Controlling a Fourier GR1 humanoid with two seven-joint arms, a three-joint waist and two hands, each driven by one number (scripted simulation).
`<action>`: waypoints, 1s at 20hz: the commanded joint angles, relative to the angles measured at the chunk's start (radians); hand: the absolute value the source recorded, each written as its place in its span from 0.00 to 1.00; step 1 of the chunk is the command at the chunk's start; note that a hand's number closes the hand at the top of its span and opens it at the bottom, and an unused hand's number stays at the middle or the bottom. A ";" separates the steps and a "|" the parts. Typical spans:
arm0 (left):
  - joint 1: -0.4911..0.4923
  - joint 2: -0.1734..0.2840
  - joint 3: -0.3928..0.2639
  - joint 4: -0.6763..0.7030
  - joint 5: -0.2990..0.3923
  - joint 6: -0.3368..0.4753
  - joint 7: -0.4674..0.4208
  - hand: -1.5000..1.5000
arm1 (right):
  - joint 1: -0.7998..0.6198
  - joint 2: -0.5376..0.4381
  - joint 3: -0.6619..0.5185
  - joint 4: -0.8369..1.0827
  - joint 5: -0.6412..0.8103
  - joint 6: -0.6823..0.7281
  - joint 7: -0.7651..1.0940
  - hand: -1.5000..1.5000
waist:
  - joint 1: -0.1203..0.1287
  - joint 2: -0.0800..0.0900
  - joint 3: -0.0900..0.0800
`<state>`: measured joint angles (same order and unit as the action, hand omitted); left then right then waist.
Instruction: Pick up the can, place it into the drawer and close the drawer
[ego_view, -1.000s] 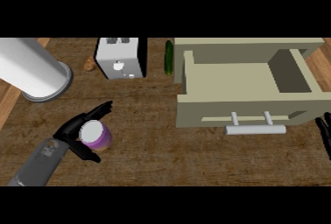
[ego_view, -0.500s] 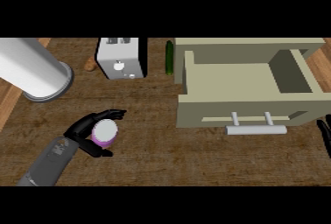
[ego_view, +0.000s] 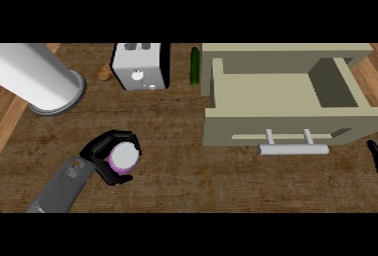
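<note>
Your can (ego_view: 124, 156), its pale purple-rimmed end showing, sits near the worktop's (ego_view: 184, 170) front-left area with the left hand (ego_view: 105, 152) curled round it, fingers wrapping both sides. To its right the beige drawer (ego_view: 284, 125) stands pulled open, handle (ego_view: 293, 148) toward you. Your right hand (ego_view: 373, 152) barely shows at the right edge; you cannot tell its fingers' state, while a toaster (ego_view: 139, 66) and white cylinder (ego_view: 37, 77) stand along the back.
</note>
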<state>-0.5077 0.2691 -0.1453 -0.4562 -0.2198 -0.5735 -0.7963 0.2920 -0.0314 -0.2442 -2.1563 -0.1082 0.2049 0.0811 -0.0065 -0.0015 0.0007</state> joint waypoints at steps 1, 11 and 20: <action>0.036 -0.053 0.061 -0.080 0.097 -0.062 0.032 1.00 | 0.019 -0.019 -0.028 -0.020 -0.017 0.011 0.022 0.00 | 0.013 -0.005 0.000; 0.033 -0.110 0.391 -0.150 0.361 0.498 0.218 1.00 | 0.058 -0.005 -0.051 -0.032 -0.034 0.019 -0.005 0.00 | 0.017 -0.008 0.002; 0.130 -0.203 0.214 -0.736 0.317 0.635 0.611 1.00 | 0.042 0.030 0.016 -0.068 0.014 -0.010 0.026 0.00 | 0.018 -0.006 0.001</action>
<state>-0.3785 0.0970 0.1226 -1.0046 0.1137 -0.0061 -0.3324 0.3342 -0.0183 -0.2618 -2.2174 -0.1230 0.2019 0.1022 0.0140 -0.0085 0.0017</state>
